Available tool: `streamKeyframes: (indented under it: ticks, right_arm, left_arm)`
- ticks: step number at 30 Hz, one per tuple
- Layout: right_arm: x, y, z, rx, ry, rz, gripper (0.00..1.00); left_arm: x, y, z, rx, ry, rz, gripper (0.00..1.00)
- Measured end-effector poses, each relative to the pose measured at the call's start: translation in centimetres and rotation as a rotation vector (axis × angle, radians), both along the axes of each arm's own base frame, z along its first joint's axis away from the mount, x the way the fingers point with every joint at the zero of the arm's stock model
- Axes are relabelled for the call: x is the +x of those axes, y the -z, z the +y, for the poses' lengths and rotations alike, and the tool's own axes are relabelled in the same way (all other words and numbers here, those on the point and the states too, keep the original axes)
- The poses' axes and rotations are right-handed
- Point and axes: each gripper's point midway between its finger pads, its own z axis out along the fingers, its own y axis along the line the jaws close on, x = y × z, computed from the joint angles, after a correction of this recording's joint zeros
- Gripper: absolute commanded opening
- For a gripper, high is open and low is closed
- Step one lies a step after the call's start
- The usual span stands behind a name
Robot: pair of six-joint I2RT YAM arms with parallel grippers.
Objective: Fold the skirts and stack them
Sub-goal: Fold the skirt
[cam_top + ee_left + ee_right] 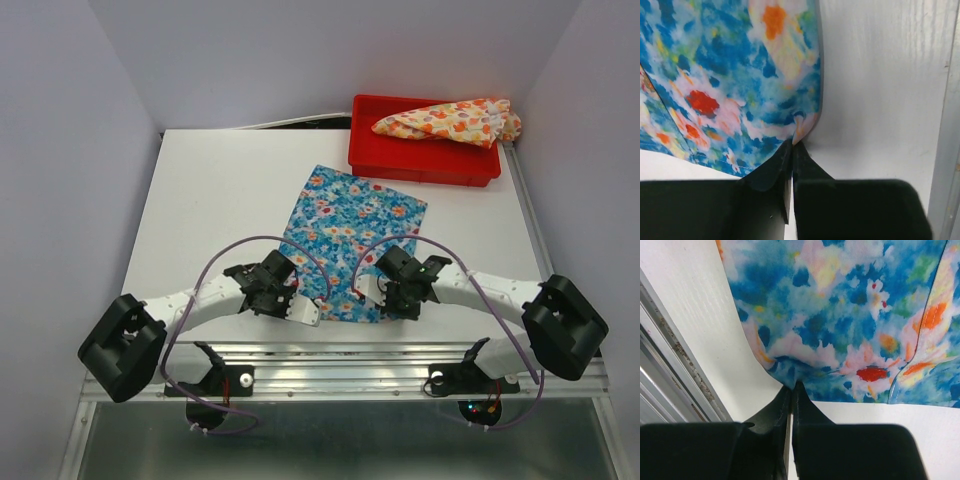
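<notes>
Back right on the surface (220, 200), a red tray (425, 172) holds the cream skirt (450, 122), bunched up and stretching across to the tray's right rim. Just in front of the tray, the blue skirt (350, 225) lies spread flat mid-surface, turned at an angle, with its far corner near the tray's front wall. Purple cables (250, 242) arc over both arms, and the right one loops above the skirt's near half. A metal rail (350, 365) runs along the near edge, behind the arms.

Now the arms: left arm (215, 295) and right arm (490, 290) both reach inward, low over the surface, meeting the skirt's near edge from opposite sides. Left jaws are pressed together, pinching the skirt's near-left corner, and the cloth puckers up at their tips. Right jaws are likewise clamped tight on the hem at the near-right side, with the fabric curling up beside them. Both are well apart from the tray.
</notes>
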Motion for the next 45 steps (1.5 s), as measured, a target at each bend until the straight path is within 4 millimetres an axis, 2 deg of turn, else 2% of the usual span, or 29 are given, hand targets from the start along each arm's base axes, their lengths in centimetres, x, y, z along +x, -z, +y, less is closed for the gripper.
streamKeyframes:
  ticks: [1, 5, 9, 13, 17, 22, 26, 28, 30, 32, 34, 36, 40, 45]
  right_arm:
    - [-0.1, 0.0, 0.0, 0.003, -0.001, 0.004, 0.01]
    - [-0.8, -0.6, 0.3, 0.016, -0.008, 0.046, 0.01]
    - [-1.3, -2.8, 1.8, 0.067, -0.047, 0.098, 0.01]
    - [-2.0, -5.6, 3.1, 0.144, -0.109, 0.134, 0.01]
    - [-3.3, -8.6, 3.9, 0.218, -0.16, 0.172, 0.01]
    - [-4.5, -11.5, 5.0, 0.296, -0.194, 0.222, 0.01]
    - [-4.3, -12.9, 5.5, 0.323, -0.175, 0.206, 0.01]
    - [-3.7, -13.6, 5.5, 0.342, -0.148, 0.196, 0.01]
    - [-1.7, -14.9, 5.0, 0.389, -0.073, 0.186, 0.01]
    - [2.2, -16.2, 3.6, 0.43, 0.04, 0.152, 0.01]
    - [5.7, -16.6, 2.1, 0.448, 0.132, 0.133, 0.01]
    - [7.4, -16.1, 1.3, 0.447, 0.167, 0.147, 0.01]
    - [8.3, -14.4, 1.0, 0.435, 0.165, 0.191, 0.01]
    - [8.9, -12.9, 0.6, 0.423, 0.159, 0.225, 0.01]
  left_arm:
    - [0.1, 0.0, 0.0, 0.002, -0.001, -0.005, 0.0]
    - [0.1, 0.0, 0.2, 0.008, -0.015, -0.001, 0.0]
    - [-0.4, -1.4, 1.1, 0.016, -0.049, 0.034, 0.0]
    - [0.1, -6.4, 1.1, -0.065, -0.079, -0.025, 0.0]
    - [0.0, -12.5, 0.5, -0.197, -0.089, -0.106, 0.0]
    - [-1.0, -16.7, 0.7, -0.297, -0.147, -0.136, 0.0]
    - [-0.3, -20.0, 0.5, -0.38, -0.226, -0.185, 0.0]
    - [0.8, -21.2, 0.5, -0.42, -0.28, -0.228, 0.0]
    - [2.2, -21.9, 0.8, -0.444, -0.338, -0.269, 0.0]
    - [4.4, -22.2, 1.2, -0.456, -0.416, -0.306, 0.0]
    - [6.2, -22.3, 1.7, -0.463, -0.476, -0.329, 0.0]
    - [8.7, -22.0, 2.0, -0.458, -0.537, -0.34, 0.0]
    - [13.3, -20.5, 1.3, -0.444, -0.59, -0.337, 0.0]
    - [17.7, -18.5, -0.2, -0.424, -0.61, -0.319, 0.0]
